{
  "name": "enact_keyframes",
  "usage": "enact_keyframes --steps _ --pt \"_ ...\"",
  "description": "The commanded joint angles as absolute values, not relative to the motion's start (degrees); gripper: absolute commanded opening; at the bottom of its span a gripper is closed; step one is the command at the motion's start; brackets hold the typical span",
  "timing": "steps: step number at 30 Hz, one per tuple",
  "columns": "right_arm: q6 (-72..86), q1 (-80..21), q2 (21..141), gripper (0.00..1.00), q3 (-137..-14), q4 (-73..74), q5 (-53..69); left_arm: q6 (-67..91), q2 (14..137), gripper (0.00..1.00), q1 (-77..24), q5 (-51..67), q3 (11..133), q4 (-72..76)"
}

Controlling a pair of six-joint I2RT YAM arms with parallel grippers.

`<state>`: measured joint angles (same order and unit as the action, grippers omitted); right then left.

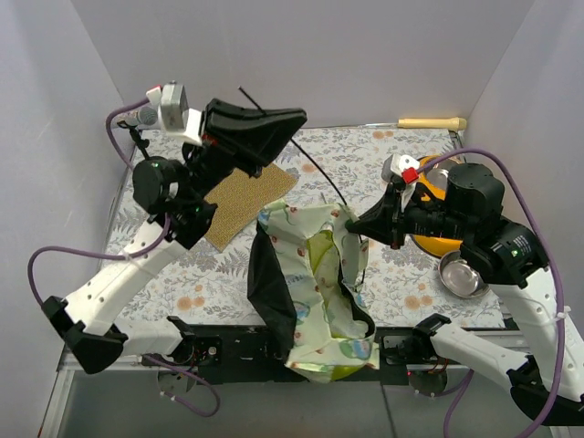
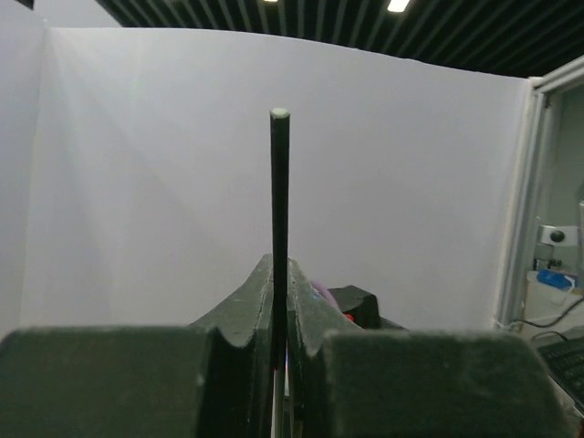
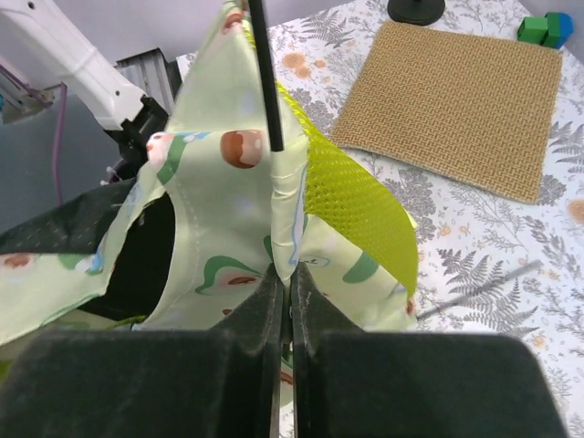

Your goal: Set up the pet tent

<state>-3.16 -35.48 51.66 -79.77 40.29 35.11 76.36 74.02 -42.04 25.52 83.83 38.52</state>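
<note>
One pet tent [image 1: 315, 274] slumps at the counter's [image 1: 411, 274] near edge, its thin black pole [image 1: 319, 173] slanting up and away. The right fingers [image 3: 265, 301] pinch its fabric seam tight; the left fingers [image 2: 246, 315] clench the pole near its far end.

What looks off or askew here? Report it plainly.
The pet tent lies collapsed and crumpled at the near edge of the table, black underside showing. A thin black pole juts bare past the left gripper clamped on it; the right gripper pinches the fabric.
</note>
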Motion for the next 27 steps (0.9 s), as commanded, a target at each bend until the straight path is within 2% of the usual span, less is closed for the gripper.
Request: enact_keyframes --steps 1,4,8,14,17,23,25,27 --pt "-7.21 -36.04 49.66 0.09 -81.39 25.40 43.94 69.09 73.22 0.00 -49.21 38.32 70.68 23.73" --pt "-6.51 -36.04 49.48 0.16 -80.42 24.18 45.17 66.98 70.84 0.00 -51.67 37.36 65.84 23.64" --pt "-5.54 -36.04 50.80 0.18 -80.86 23.03 46.84 65.04 69.61 0.00 -54.31 36.56 61.97 23.64" --pt "-4.48 -36.12 51.50 0.18 -80.95 21.18 48.95 64.07 69.70 0.00 -55.28 36.65 57.58 24.25" --pt "-4.74 -36.21 51.59 0.14 -80.16 21.88 49.13 62.76 70.13 0.00 -55.37 37.09 57.04 24.17" --pt "-11.24 -36.12 52.30 0.25 -81.83 34.96 46.59 61.79 70.49 0.00 -55.37 36.47 57.39 24.52" --pt "-12.92 -36.12 50.98 0.23 -80.52 37.61 45.44 62.22 70.49 0.00 -55.37 37.00 56.78 24.96" --pt "-12.05 -36.12 49.93 0.12 -79.11 36.49 44.30 62.14 70.66 0.00 -55.37 37.70 56.78 24.96"
